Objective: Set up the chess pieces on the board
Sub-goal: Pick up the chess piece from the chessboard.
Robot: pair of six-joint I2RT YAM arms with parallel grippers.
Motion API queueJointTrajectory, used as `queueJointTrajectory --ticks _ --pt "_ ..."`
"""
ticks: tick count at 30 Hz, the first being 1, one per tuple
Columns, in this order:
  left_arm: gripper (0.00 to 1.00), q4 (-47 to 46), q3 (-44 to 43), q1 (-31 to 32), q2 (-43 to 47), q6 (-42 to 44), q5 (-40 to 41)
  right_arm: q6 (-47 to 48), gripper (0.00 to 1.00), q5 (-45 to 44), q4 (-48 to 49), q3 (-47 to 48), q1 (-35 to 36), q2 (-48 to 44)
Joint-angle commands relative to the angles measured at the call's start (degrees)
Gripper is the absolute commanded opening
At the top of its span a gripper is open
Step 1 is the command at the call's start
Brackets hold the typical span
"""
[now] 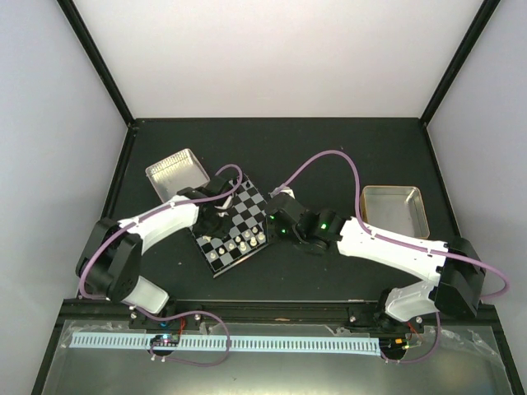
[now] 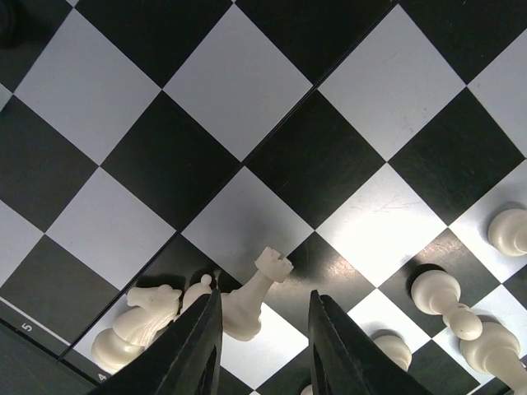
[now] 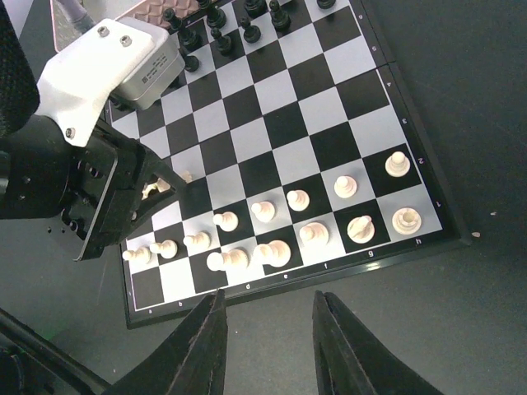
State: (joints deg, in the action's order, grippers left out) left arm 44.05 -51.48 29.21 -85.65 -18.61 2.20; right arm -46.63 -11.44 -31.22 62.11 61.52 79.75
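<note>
The board lies at the table's middle. In the right wrist view its rim shows, with cream-white chess pieces in the two near rows and black pieces at the far side. My left gripper is open, low over the board's left side. A white rook leans tilted between its fingers, its base against the left finger. A white knight lies just left of that finger. My right gripper is open and empty over the dark table, just off the board's near edge.
A ribbed metal tray sits behind the board on the left. A smooth metal tray sits at the right. The left arm's wrist hangs over the board's left side. Purple cables loop above both arms.
</note>
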Motion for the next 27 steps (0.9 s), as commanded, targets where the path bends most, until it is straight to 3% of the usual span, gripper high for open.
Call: queueJointTrajectory --ticks 1,14,19,27 --pt "0.31 -0.25 0.5 -0.43 -0.87 0.87 -1.27 -0.37 0.31 -0.32 0.99 -0.4 -0.17 -1.6" --pt "0.27 0.19 1.41 -0.35 -2.9 1.48 -3.41 -0.78 0.3 -0.14 1.84 -1.32 -0.17 -1.85" --pt "0.17 -0.26 1.17 -0.34 -3.4 1.72 -3.69 -1.23 0.3 -0.28 2.38 -1.66 -0.19 -2.2" --pt "0.13 -0.09 -0.86 -0.21 2.74 2.53 -5.5 -0.94 0.32 3.29 6.06 -3.67 -1.71 -5.45"
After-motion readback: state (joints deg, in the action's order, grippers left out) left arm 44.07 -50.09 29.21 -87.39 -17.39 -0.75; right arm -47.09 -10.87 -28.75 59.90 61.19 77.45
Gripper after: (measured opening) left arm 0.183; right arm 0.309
